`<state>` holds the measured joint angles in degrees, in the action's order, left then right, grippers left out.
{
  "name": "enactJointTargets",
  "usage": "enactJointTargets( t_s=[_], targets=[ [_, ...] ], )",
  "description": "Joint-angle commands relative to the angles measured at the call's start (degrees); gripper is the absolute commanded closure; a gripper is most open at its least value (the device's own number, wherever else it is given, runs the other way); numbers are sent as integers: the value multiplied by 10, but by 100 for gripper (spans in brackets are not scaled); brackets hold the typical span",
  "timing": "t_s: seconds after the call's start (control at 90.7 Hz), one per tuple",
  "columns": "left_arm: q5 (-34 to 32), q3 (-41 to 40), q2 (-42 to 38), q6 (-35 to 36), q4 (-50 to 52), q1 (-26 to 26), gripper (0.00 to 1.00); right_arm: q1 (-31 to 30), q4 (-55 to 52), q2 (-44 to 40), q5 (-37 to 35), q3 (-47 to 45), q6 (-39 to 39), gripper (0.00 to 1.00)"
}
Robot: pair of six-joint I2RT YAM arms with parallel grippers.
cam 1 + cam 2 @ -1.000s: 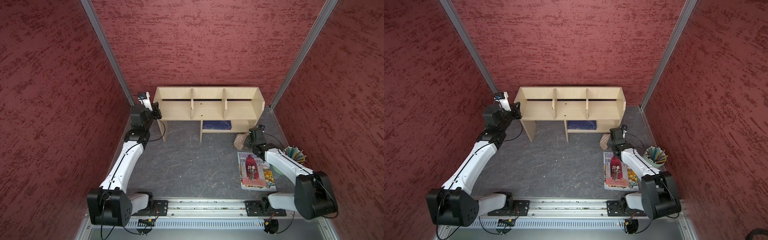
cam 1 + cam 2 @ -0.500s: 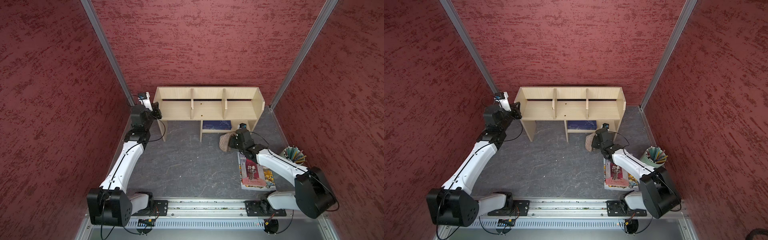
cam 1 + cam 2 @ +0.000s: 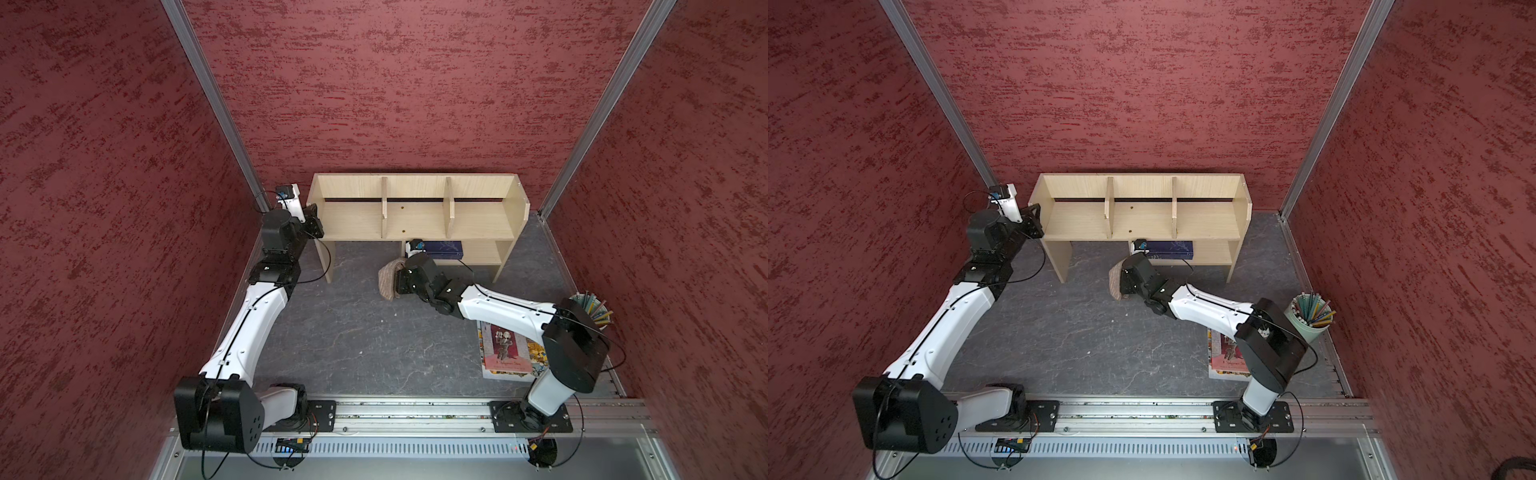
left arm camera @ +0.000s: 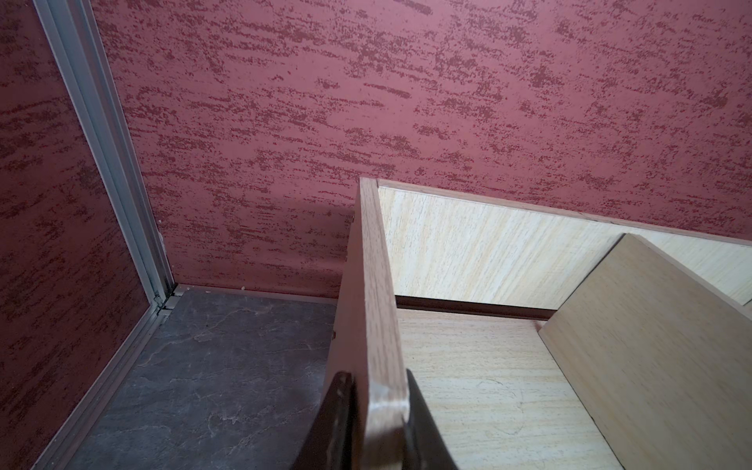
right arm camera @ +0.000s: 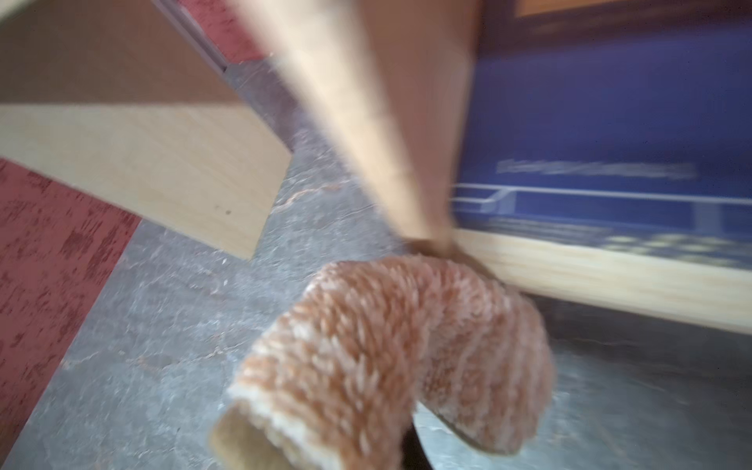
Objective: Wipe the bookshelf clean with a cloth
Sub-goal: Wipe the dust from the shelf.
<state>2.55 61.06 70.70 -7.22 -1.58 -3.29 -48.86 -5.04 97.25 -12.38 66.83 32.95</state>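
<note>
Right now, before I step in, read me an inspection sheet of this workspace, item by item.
Surface: grey stone-look tabletop, a few pale specks.
Job's things: bookshelf upright by the back wall; cloth bunched in front of its lower shelf.
Clutter: picture book lying flat; cup of pencils near it; blue book on the lower shelf.
Pincers: left pincer clamps the bookshelf's side panel; right pincer shut on the cloth.
Cables: black lead loops off the left arm.
Surroundings: red textured walls; metal rail in front.
</note>
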Motion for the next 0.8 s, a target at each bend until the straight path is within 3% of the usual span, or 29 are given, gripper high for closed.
enactJointTargets(
  t_s=[0.0,0.32,0.793],
  targets=[
    [56,-22,8,-67,45,-16,100,-14,-8,-18,-29,39,-10,100],
    [58,-22,4,-68,43,-16,100,-21,-26,-63,-35,98,-31,100],
    [65,-21,4,-76,40,-14,100,-91,-22,141,31,338,-45,100]
  ],
)
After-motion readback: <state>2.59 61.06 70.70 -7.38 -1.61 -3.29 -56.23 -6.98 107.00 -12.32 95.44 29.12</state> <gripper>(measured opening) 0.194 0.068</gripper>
